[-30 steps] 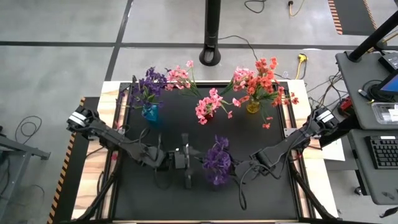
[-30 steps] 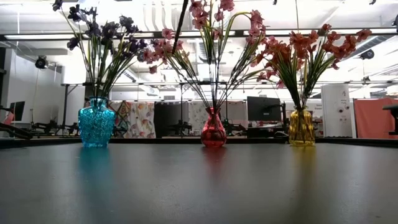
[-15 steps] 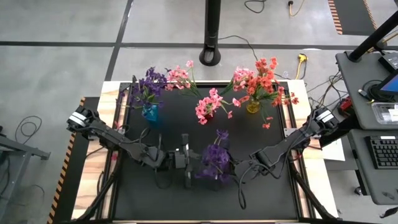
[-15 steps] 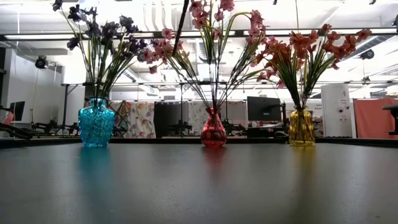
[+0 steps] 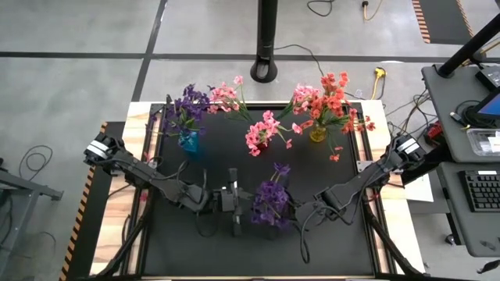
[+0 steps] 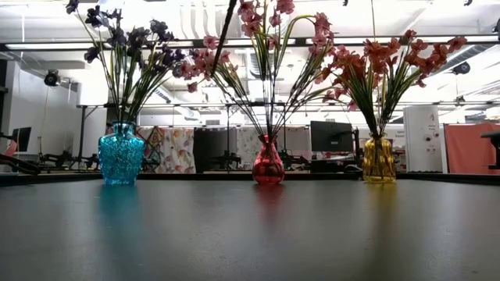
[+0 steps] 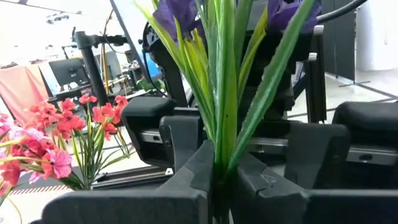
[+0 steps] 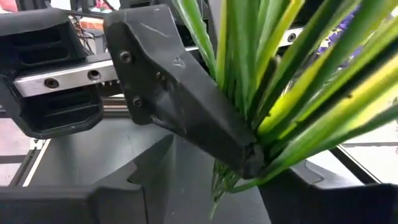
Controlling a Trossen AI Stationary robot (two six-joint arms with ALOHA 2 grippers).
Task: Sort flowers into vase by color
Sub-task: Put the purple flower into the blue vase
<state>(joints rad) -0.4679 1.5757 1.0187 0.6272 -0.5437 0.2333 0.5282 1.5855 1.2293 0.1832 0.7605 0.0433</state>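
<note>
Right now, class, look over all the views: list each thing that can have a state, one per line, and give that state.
Left gripper: shut on the purple spray's stems.
Right gripper: open around the same stems.
Purple spray: held above the table between both arms, not in a vase.
Blue vase: upright, holding purple flowers.
Red vase: upright, holding pink flowers.
Yellow vase: upright, holding orange-red flowers.

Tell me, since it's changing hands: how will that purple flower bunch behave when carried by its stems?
Probably light. The purple flower bunch looks top-heavy, blossoms above thin stems pinched by the left pincer, so it may sway. The splayed leaves look bendy, so stems could slip or twist.
</note>
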